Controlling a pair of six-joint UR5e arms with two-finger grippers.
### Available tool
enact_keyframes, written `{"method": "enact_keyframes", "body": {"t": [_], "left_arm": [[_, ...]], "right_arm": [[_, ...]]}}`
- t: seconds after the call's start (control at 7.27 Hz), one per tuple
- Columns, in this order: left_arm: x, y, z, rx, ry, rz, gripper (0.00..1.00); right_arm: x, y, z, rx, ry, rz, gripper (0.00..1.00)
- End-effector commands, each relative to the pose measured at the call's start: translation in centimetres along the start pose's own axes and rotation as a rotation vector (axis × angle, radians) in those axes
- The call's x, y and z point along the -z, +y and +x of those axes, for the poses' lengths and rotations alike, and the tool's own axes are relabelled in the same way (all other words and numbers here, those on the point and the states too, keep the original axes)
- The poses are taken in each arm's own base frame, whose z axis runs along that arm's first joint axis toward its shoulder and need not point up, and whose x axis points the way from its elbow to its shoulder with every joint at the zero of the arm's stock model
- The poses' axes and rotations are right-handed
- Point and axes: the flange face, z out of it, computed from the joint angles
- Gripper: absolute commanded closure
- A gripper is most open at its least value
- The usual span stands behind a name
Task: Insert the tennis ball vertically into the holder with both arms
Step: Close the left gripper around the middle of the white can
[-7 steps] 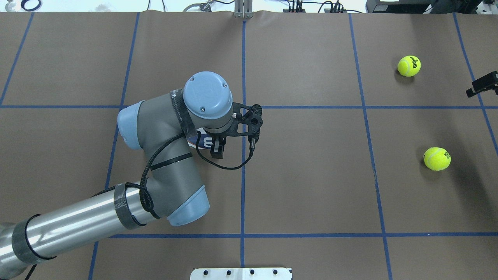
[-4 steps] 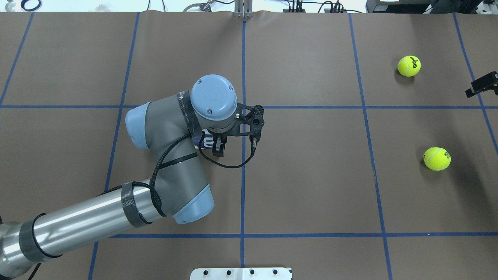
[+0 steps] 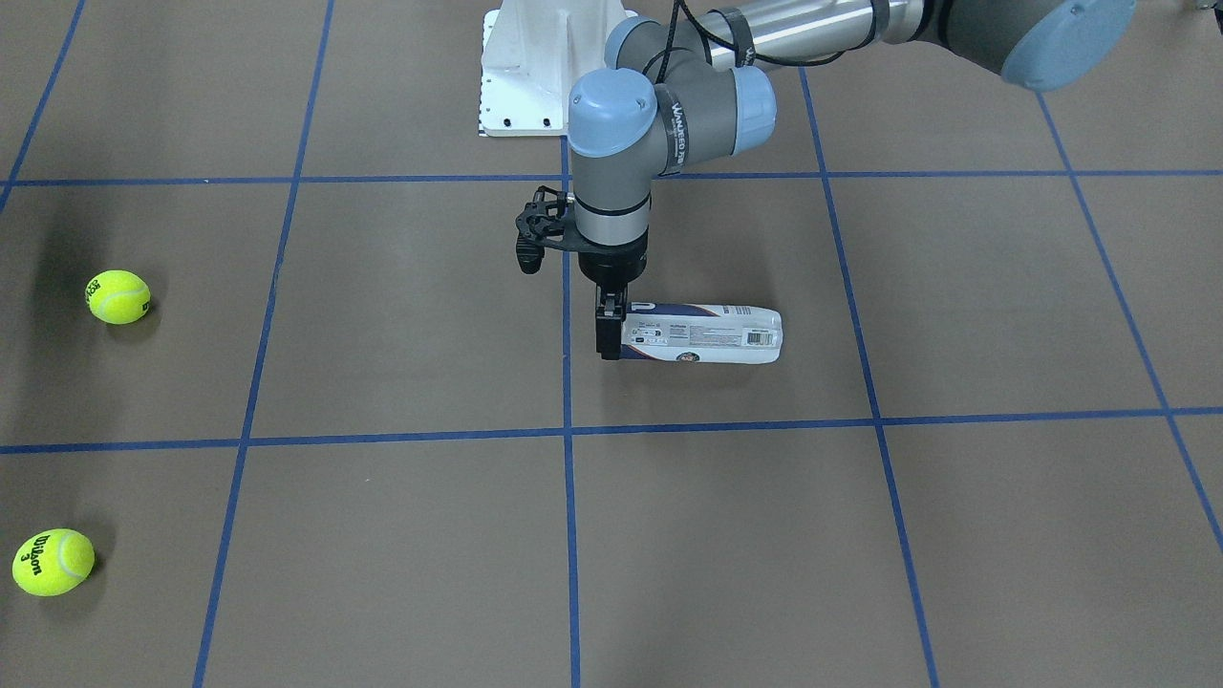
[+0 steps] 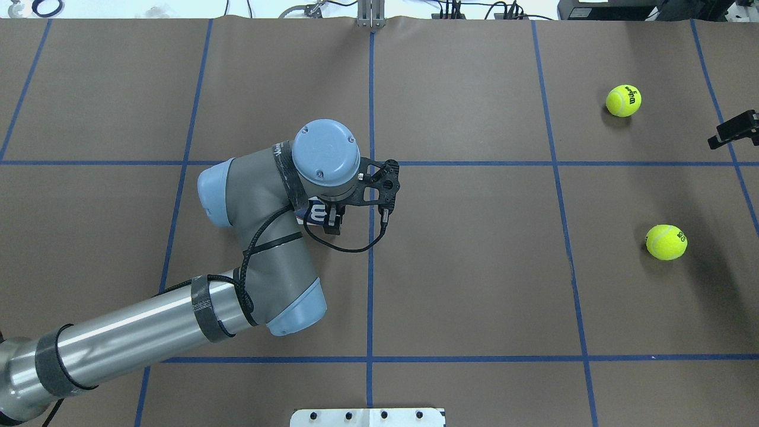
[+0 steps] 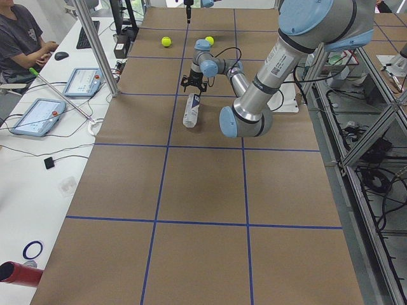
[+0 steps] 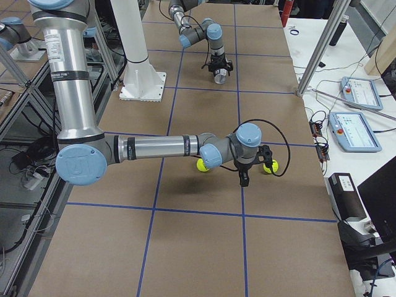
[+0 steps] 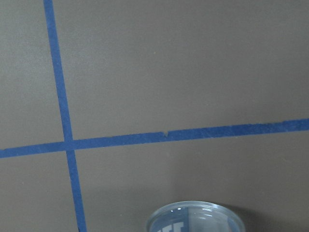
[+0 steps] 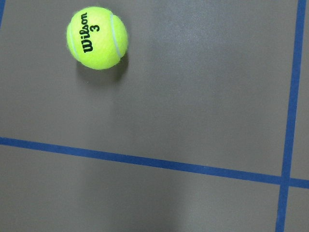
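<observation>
Clear plastic holder (image 3: 712, 335) — white-and-navy label, lying flat — left pincer (image 3: 609, 346) at its end, grip unclear.

The holder (image 3: 707, 334) lies on its side near the middle of the tabletop (image 3: 382, 535). The left gripper (image 3: 610, 325) stands straight down on the end by the centre tape line, its fingers (image 3: 606, 346) across that end. The left arm (image 4: 261, 237) overhangs the robot's side of the holder and blocks it from above. Bare tabletop borders the holder's other end and its operators' side. One tennis ball (image 3: 118, 296) and a second tennis ball (image 3: 53, 562) sit well apart on the robot's right, with open surface around each. The right gripper (image 6: 244, 179) hangs near them, touching neither. A white base plate (image 3: 535, 67) occupies the robot's edge.
</observation>
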Motion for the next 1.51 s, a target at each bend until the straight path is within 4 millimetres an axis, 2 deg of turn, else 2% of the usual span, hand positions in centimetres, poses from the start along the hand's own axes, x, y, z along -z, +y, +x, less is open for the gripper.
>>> {"method": "enact_keyframes", "body": {"t": [0.0,0.69,0.83,0.96,1.24,1.38], "left_arm": [[-1.0,0.4,0.3,-0.001,0.008,-0.012,0.02],[-2.4,0.6,0.2,0.004,0.013,-0.025,0.02],[-3.7,0.6,0.2,0.007,0.006,-0.010,0.02],[-4.1,0.6,0.0,0.008,-0.003,0.009,0.02],[-4.1,0.6,0.0,0.007,-0.004,0.011,0.02],[-4.0,0.4,0.0,0.007,-0.003,0.013,0.07]], "right_arm": [[-0.2,0.0,-0.2,0.004,-0.001,-0.003,0.01],[-0.2,0.0,-0.1,0.003,-0.001,-0.004,0.01],[-0.3,0.0,-0.2,0.004,-0.001,-0.005,0.01],[-0.3,0.0,-0.2,0.004,-0.001,-0.005,0.01],[-0.3,0.0,-0.3,0.006,-0.001,-0.005,0.01],[-0.3,0.1,-0.4,0.005,-0.001,-0.006,0.01]]}}
